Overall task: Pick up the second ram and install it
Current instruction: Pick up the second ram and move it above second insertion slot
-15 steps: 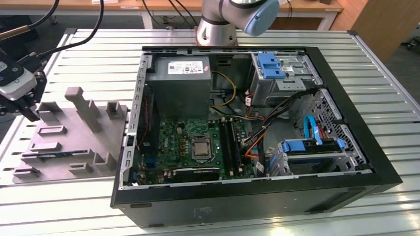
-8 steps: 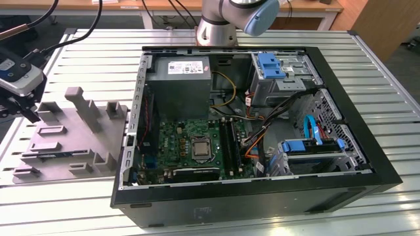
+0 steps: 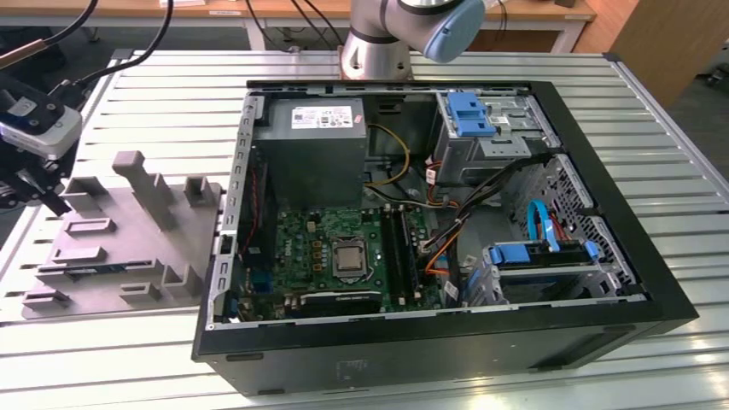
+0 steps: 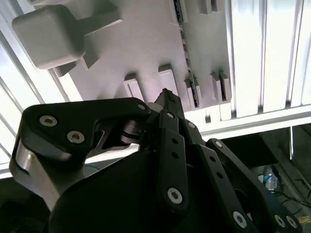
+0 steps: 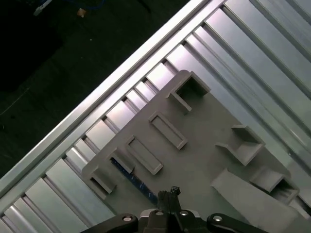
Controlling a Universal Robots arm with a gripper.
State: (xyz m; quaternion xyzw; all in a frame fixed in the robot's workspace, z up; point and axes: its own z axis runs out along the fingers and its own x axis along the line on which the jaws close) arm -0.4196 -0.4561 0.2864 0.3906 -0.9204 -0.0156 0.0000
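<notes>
**Gripper shut and empty over the fixture; second ram lying in its slot**

Fingers (image 4: 167,114): in both wrist views they are drawn together to one narrow tip. No gap shows and nothing is between them.

Gripper (image 5: 171,193): in the first wrist view it points down at the grey fixture block (image 5: 204,160). Its tip sits close to one end of the second ram (image 5: 130,177). Whether the tip touches the stick or the block cannot be told.

Second ram: a thin blue-green stick lying lengthwise in a narrow channel near one edge of the fixture block. Small raised tabs stand at its ends. In the second wrist view it reads as a dark strip running along the block past the gripper tip. It is not gripped.

Fixture block: a flat grey plate with rectangular pockets and several upright posts. It rests on the slatted aluminium table (image 3: 638,111). In the exterior view the gripper hangs over the block's far corner, at the exterior view's left.

Further out in the exterior view:
- An open computer case (image 3: 672,316) lies on the table just beside the block, on the exterior view's right of it.
- Inside the case are the green motherboard (image 3: 302,248), the long black memory slots (image 3: 395,248) and a grey power supply (image 3: 307,162).
- The arm's base (image 3: 376,51) stands behind the case.
</notes>
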